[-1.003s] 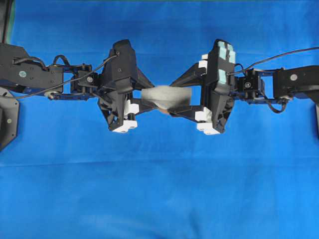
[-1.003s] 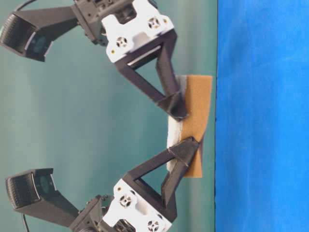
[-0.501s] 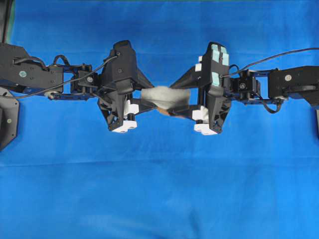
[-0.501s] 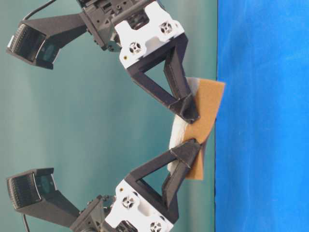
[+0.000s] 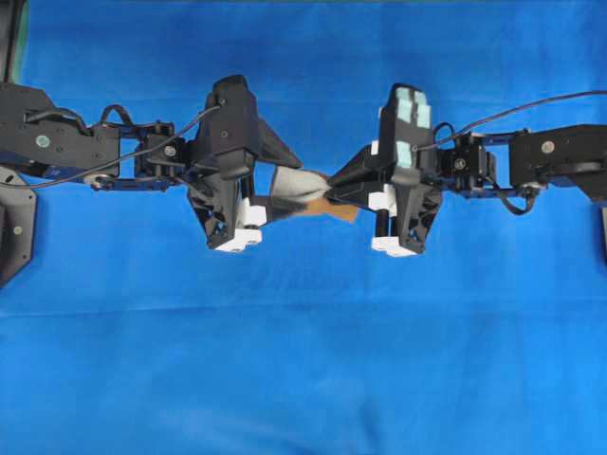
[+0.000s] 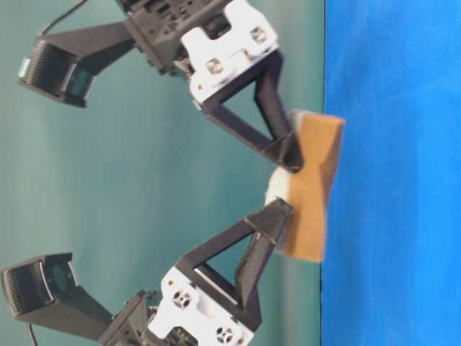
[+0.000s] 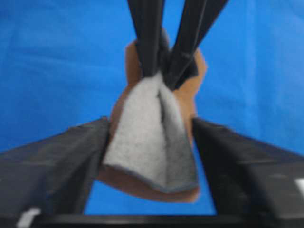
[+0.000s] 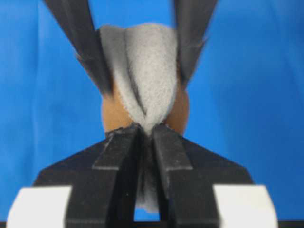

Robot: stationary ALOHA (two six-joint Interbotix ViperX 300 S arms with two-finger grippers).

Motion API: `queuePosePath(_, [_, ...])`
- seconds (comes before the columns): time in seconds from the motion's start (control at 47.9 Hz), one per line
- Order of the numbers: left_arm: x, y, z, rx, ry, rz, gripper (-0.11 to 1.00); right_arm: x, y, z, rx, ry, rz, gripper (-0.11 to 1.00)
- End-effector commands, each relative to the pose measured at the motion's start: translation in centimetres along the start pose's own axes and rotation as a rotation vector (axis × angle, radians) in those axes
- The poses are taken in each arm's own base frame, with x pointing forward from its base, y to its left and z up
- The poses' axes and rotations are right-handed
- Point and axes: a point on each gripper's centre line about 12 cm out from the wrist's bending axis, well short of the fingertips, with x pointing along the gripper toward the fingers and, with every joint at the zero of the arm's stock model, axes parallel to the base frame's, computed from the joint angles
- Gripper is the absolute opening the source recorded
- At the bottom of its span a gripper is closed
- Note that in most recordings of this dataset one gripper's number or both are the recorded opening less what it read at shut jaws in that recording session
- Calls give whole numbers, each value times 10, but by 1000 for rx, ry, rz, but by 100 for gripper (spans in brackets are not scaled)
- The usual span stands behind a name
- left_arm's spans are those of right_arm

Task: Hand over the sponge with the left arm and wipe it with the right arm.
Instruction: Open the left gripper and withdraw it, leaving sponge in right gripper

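Overhead: since the earlier frame, right gripper [image 5: 334, 190] has clamped onto sponge [image 5: 299, 184]; left gripper [image 5: 275, 185] has spread.
Left wrist: left fingers [image 7: 71, 164] flank sponge [image 7: 152, 137], apart from it on the right side.
Right wrist: right fingers [image 8: 124, 156] pinch folded sponge [image 8: 142, 66] above blue table [image 8: 38, 95].

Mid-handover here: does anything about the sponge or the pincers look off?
The sponge is pinched into a fold: the right pincer squeezes one end so the grey top creases inward. The left pincer stands open around the other end. The sponge hangs in the air between them, above the blue cloth. Nothing looks torn or dropped.
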Motion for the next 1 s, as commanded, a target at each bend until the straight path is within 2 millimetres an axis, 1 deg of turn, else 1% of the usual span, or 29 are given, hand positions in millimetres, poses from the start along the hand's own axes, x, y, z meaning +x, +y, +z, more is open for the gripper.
queuePosePath(0.0, [-10, 0, 12, 8, -49, -2, 76, -6, 1, 12, -4, -32, 3, 13])
queuePosePath(0.042, [-14, 0, 12, 7, -54, -2, 84, -8, 1, 12, -4, -29, 3, 13])
queuePosePath(0.063, [-18, 0, 12, 8, -58, -3, 86, -8, 1, 11, -2, -24, 3, 13])
queuePosePath(0.188, [-37, 0, 9, 7, -78, -4, 83, -16, 1, 11, -2, -20, 2, 13])
queuePosePath(0.439, [-83, 1, -7, 1, -161, -9, 83, -31, 1, 9, -4, -31, 2, 13])
queuePosePath(0.585, [-105, 2, -12, 0, -210, -12, 83, -32, 1, 9, -1, -32, 2, 13])
queuePosePath(0.731, [-113, 2, -14, 2, -225, -13, 83, -29, 1, 10, -1, -31, 2, 13])
queuePosePath(0.836, [-112, 2, -15, 2, -222, -13, 83, -27, 1, 11, -2, -29, 2, 13])
queuePosePath(0.982, [-112, 3, -15, 3, -222, -11, 83, -16, 1, 2, -2, -1, 1, 13])
